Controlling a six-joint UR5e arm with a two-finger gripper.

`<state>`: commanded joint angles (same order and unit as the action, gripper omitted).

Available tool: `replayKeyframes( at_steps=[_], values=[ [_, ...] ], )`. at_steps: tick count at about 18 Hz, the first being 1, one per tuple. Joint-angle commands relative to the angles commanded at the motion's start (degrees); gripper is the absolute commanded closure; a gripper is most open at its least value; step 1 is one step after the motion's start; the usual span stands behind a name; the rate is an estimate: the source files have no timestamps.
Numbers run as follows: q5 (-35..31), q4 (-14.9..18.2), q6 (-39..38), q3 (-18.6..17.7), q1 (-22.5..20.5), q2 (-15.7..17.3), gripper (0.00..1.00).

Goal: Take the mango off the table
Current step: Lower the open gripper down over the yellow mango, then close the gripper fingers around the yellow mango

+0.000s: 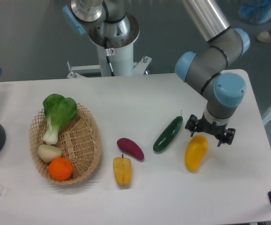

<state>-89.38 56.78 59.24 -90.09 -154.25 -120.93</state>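
The gripper (209, 132), fingers spread, hangs over the upper end of the mango (195, 152), right of centre on the table (126, 98). The cucumber (168, 134) lies just left. Bare tabletop separates the mango from the right and lower edges.

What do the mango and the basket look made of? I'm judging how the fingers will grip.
The mango looks like smooth, glossy plastic or a waxy skin: even yellow-orange colour with a soft sheen; real or fake can't be told. The basket looks like woven wicker or straw, matte tan, with visible strands. The gripper hovers open above the mango's upper end.
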Motion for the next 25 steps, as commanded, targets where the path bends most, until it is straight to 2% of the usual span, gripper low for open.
replayKeyframes(
  at_steps=[14,19,23,25],
  values=[
    [-0.09,-0.09,-1.85,0.97,1.23,-3.69,0.02],
    [-0.09,-0.09,-1.23,1.05,1.15,-3.78,0.37],
    [-0.17,0.00,-1.23,1.05,1.14,-3.70,0.59],
    [-0.09,0.00,-1.23,1.05,1.14,-3.43,0.63]
  ],
)
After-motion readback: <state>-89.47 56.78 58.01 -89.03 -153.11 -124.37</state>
